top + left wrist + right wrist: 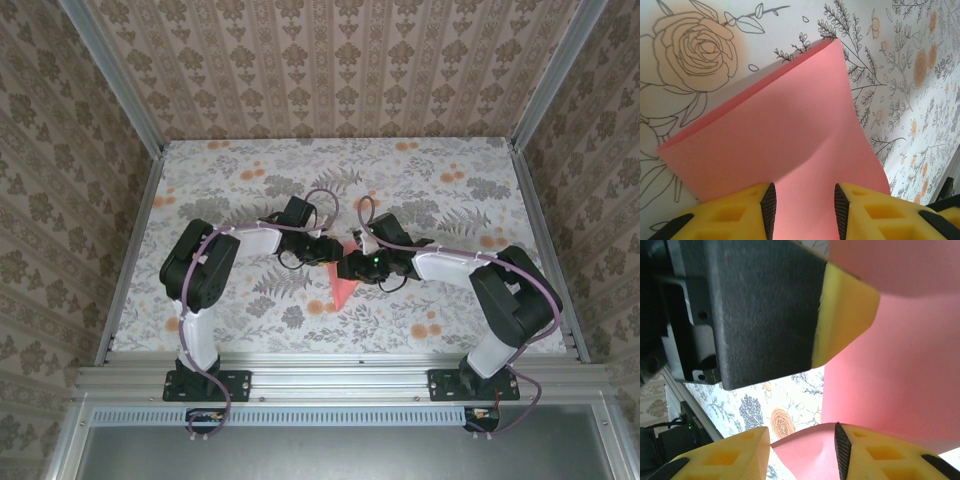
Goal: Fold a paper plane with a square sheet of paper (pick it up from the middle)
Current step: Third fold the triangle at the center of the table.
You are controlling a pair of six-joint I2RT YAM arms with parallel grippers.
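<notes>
Overhead, both arms reach inward and their wrists meet near the middle of the floral table (470, 190); the left gripper (333, 252) and the right gripper (352, 266) sit almost nose to nose; the salmon-pink paper (343, 290) pokes out just below them as a narrow point aimed at the near rail (340, 372); from that height the jaws cannot be read.

Up close, the left wrist camera supplies the detail the top view lacks; the paper is folded, its straight edge climbing from lower left to a sharp corner, with a second layer showing as a thin darker strip along it; a soft shadow crosses the face and the sheet bows gently; it runs down between the black pads (768, 210) of the yellow fingers, which stand apart with pink filling the gap, so these jaws are parted, not pinching; a large outlined rose (695, 50) and small orange flower prints (920, 62) lie on the cloth around it.

Conversely, the right wrist camera looks from the other side; its own yellow fingers (725, 457) are spread wide, a curled pink edge rising between them with neither pad pressing it; above looms the left gripper's black body and yellow fingertip (845, 310), close against the sheet; whether that tip touches the paper I cannot tell.
</notes>
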